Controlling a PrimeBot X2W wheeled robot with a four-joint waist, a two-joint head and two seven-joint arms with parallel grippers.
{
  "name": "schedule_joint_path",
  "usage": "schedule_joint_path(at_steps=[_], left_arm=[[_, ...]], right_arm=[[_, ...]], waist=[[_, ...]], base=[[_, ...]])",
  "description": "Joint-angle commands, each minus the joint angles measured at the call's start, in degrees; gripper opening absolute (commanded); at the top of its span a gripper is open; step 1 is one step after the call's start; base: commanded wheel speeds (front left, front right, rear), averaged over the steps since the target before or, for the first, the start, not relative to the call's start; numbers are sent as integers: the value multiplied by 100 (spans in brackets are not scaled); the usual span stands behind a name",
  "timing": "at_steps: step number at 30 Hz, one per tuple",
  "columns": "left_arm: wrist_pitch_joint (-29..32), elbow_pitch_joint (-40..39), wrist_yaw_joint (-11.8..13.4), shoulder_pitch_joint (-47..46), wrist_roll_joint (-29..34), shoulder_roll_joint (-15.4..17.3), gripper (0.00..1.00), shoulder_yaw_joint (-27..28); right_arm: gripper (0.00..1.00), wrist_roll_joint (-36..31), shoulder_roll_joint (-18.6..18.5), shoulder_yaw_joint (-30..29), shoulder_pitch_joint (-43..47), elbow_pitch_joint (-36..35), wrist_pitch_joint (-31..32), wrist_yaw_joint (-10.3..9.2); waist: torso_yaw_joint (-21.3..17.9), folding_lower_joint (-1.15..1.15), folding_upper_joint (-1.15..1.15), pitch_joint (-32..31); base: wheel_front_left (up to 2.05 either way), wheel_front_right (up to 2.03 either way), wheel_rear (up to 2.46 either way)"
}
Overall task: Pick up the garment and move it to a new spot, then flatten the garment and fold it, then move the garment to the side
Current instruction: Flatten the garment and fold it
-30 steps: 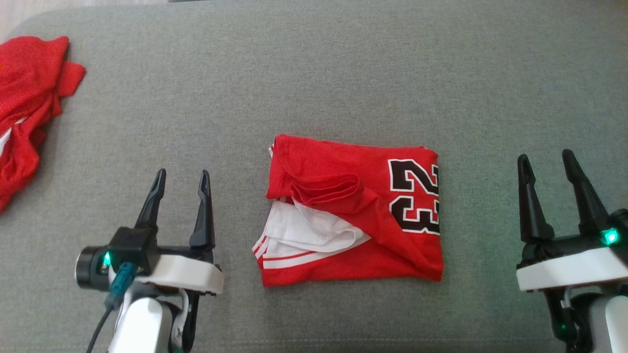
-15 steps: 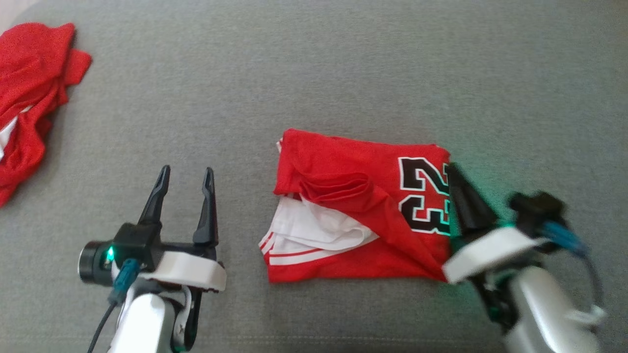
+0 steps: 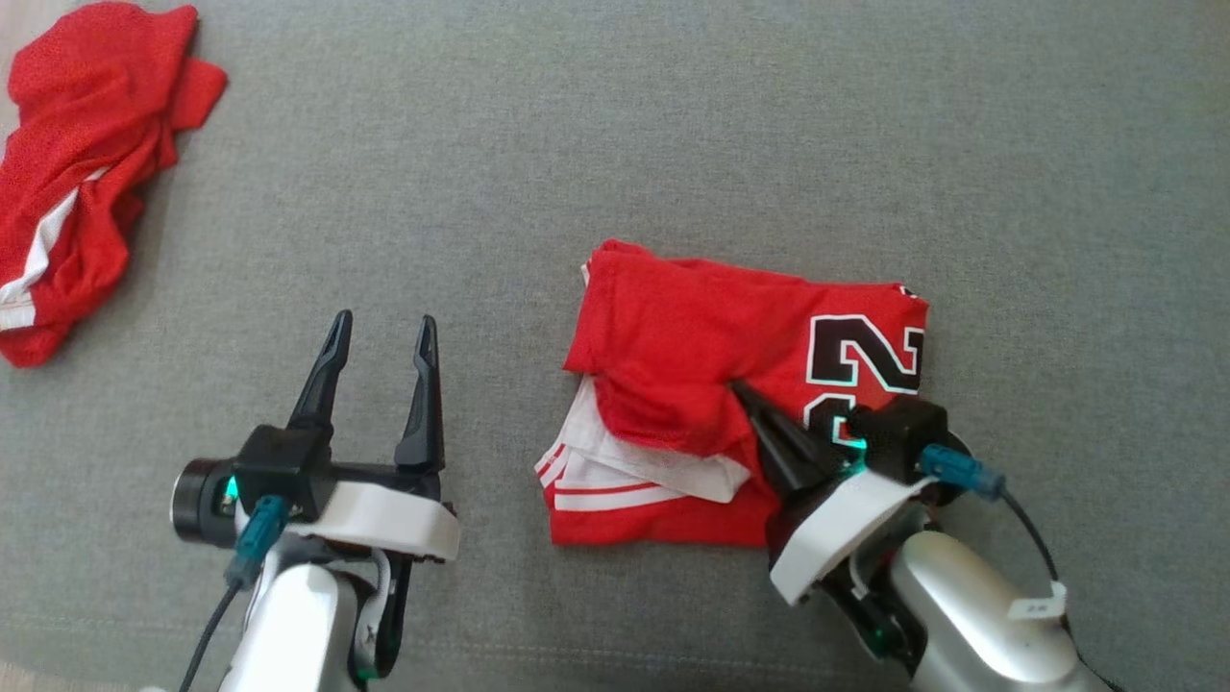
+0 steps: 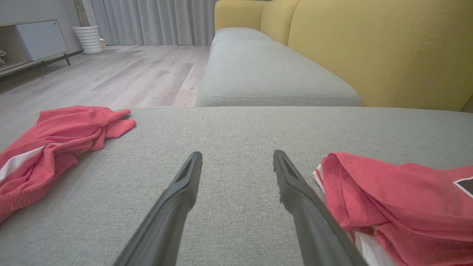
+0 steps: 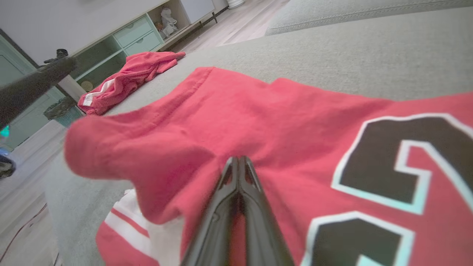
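Two grippers are closest to you, so start there. Your left gripper (image 3: 384, 322) hangs wide open over bare cushion (image 3: 596, 144), holding nothing, with the jersey (image 3: 692, 332) just off its right finger. Your right gripper (image 3: 740, 389) is closed all the way. Its fingers lie across the jersey's near half and its tips push into the top layer, where the cloth puckers around them. Can't tell from any view whether a bit of fabric is actually caught between the tips or they're only pressing on it, so I wouldn't call it a grab.

Progress-wise, I'd say you're on the last leg. The jersey sits under and ahead of the right gripper as a rough folded rectangle, with the number patch (image 3: 865, 356) on that gripper's right. So the pick-up and flatten look done to me, but the fold is still being finished. Not the neatest fold though: a white striped layer (image 3: 625, 471) pokes out left of the tips. What's left, going by the task, is getting the top flap straight, then shifting it to the side.

Count:
- two grippers
- two red garments: the folded jersey, plus one crumpled heap (image 3: 86, 163) far out past the left gripper's left finger
- two grey cushions: the one under everything, and a second cushion (image 4: 266, 70) straight beyond the left gripper's tips
- one yellow backrest (image 4: 369, 48) farther off to their right
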Motion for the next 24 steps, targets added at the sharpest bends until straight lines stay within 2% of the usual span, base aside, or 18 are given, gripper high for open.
schedule_joint_path(at_steps=[1, 6, 9, 13, 16, 17, 18, 19, 20, 24], left_arm=[[-35, -210, 45, -174, -36, 42, 100, 202], [-35, -192, 36, -196, -29, 36, 100, 193], [-35, -184, 33, -200, -34, 33, 100, 197], [-35, -182, 41, -158, -53, 42, 100, 248], [-35, -176, 42, -95, -80, 54, 100, 289], [-35, -182, 36, -81, -92, 56, 100, 300], [-35, -185, 33, -65, -99, 61, 100, 311], [-35, -185, 33, -65, -99, 61, 100, 311], [-35, -196, 36, -48, -106, 60, 100, 323], [-35, -230, 64, 43, -127, 77, 100, 383]], right_arm=[[0, 88, -24, 266, -97, -243, -56, 39], [0, 436, -135, 1169, -201, -483, 170, 39], [0, 580, -222, 1409, -261, -557, 138, 39], [0, 606, -299, 1013, -277, -637, -148, 39], [0, 426, -298, 173, -149, -657, -294, 39], [31, 312, -278, -197, -76, -671, -333, 39], [90, 151, -261, -570, 3, -704, -365, 39], [90, 151, -261, -570, 3, -704, -365, 39], [100, -9, -231, -949, 94, -776, -399, 39], [100, -648, -93, -2204, 526, -1277, -419, 39]], waist=[[-22, 0, 0, 9], [-71, 0, 0, 15], [-93, 0, 0, 6], [-154, 0, 0, -60], [-207, 0, 0, -160], [-216, 0, 0, -196], [-224, 0, 0, -240], [-224, 0, 0, -240], [-231, 0, 0, -283], [-277, 0, 0, -439]], base=[[0, 0, 0], [0, 0, 0], [0, 0, 0], [0, 0, 0], [0, 0, 0], [0, 0, 0], [0, 0, 0], [0, 0, 0], [0, 0, 0], [0, 0, 0]])
